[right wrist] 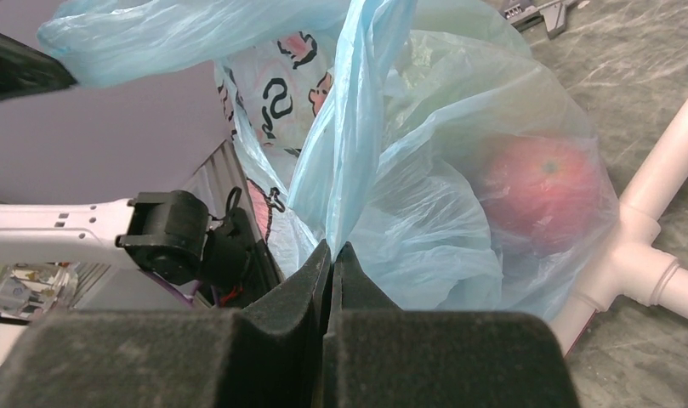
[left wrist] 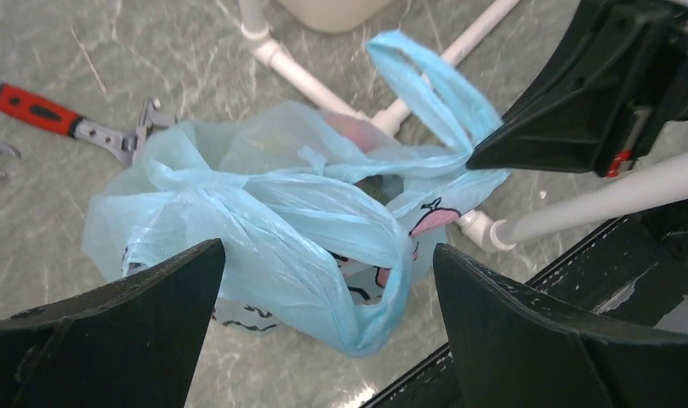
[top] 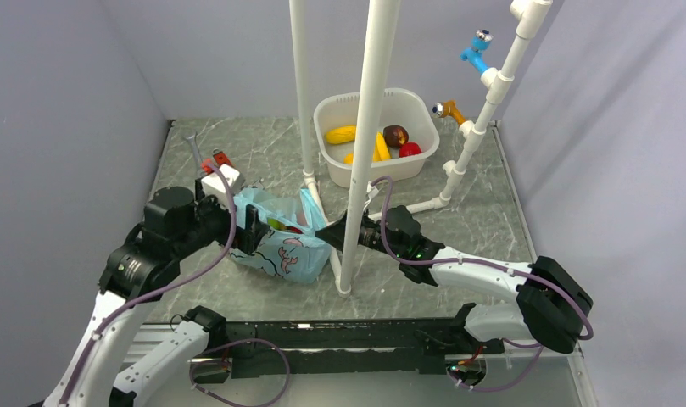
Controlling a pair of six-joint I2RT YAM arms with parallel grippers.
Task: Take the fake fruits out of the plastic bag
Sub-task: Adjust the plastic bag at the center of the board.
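One blue bag (left wrist: 264, 204) lies near the worktop's (top: 492, 212) front edge; left hand (left wrist: 327, 255) gapes wide over it, right hand (right wrist: 333, 255) pinches its handle (right wrist: 349, 127), red fruit (right wrist: 540, 191) inside.

Thin crinkly translucent plastic bag (left wrist: 281, 212); smooth marbled table (top: 483, 220).
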